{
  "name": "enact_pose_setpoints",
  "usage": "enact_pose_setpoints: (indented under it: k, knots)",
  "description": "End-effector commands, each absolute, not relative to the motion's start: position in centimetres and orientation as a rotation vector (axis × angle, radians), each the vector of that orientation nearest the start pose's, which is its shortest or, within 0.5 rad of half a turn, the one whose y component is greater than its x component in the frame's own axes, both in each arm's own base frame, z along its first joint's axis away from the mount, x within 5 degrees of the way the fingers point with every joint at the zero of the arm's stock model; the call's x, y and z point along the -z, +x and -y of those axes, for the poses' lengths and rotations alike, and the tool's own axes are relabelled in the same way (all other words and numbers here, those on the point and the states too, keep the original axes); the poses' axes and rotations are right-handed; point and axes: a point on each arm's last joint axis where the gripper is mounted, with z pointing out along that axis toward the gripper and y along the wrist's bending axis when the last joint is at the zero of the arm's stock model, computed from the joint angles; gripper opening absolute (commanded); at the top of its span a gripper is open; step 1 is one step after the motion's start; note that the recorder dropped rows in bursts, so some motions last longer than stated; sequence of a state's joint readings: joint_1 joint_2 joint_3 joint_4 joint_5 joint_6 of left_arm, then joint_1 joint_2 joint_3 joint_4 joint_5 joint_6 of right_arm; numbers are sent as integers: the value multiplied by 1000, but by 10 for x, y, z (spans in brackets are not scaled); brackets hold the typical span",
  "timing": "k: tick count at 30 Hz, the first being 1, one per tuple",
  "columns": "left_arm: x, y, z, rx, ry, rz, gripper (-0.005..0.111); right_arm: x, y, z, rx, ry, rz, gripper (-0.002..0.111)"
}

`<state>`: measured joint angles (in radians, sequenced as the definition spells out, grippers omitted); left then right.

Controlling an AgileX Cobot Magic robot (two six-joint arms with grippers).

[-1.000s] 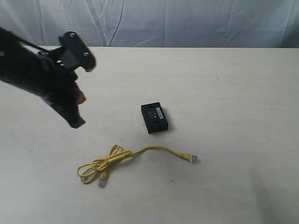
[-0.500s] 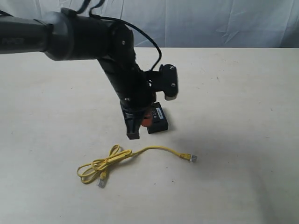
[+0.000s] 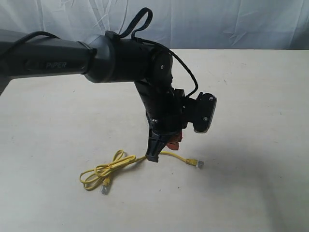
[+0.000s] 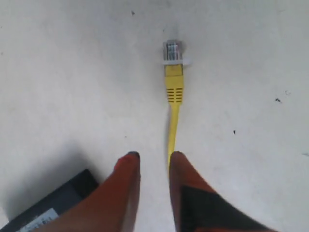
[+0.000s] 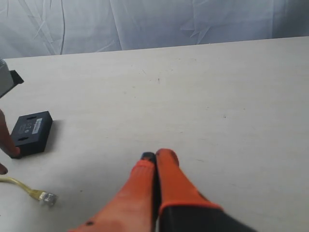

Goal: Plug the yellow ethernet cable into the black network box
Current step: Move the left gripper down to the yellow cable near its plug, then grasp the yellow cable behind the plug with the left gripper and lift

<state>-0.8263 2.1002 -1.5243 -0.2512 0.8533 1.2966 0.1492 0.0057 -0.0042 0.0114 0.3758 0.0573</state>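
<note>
The yellow ethernet cable (image 3: 108, 169) lies on the table, coiled in loops at its left end. Its straight end runs right to a clear plug (image 3: 199, 164). My left gripper (image 3: 161, 150) hangs open just above that straight stretch. In the left wrist view the cable (image 4: 174, 92) leads from its plug (image 4: 173, 50) to between the fingertips of the gripper (image 4: 152, 157), close by the right one. The arm hides the black network box in the exterior view; it shows as a corner (image 4: 48, 208) and whole (image 5: 31, 128). My right gripper (image 5: 157, 157) is shut and empty, away from the box and cable.
The pale table (image 3: 251, 96) carries only the box and cable. A white cloth backdrop (image 3: 217, 24) hangs behind its far edge. The left arm's wrist camera housing (image 3: 203, 112) sticks out to the right of the arm.
The left arm swept from the far left across the table, passed over the box, and now sits lower over the cable's straight end, hiding the box. Cable and box have not moved.
</note>
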Motion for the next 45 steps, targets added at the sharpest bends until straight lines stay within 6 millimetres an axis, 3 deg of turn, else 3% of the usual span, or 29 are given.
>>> enact_pose_setpoints:
  k: [1, 20, 22, 27, 31, 39, 45]
  knots:
    - [-154, 278, 330, -267, -2849, 1837, 34, -181, 52, -8, -153, -82, -1847, -1]
    - [-126, 279, 334, -314, -2790, 1853, 34, -180, 52, -8, -153, -82, -1849, -1]
    - [-125, 279, 334, -315, -2788, 1852, 30, -180, 52, -8, -153, -82, -1849, -1]
    - [-125, 279, 334, -318, -2783, 1846, 2, -181, 52, -8, -154, -82, -1846, -1]
    - [-125, 279, 334, -316, -2782, 1847, 0, -180, 52, -8, -153, -82, -1848, -1]
    - [-158, 273, 328, -321, -2765, 1879, 0, -180, 52, -8, -153, -82, -1848, -1]
    - [-172, 277, 297, -275, -2593, 1894, 0, -180, 52, -8, -153, -82, -1848, -1]
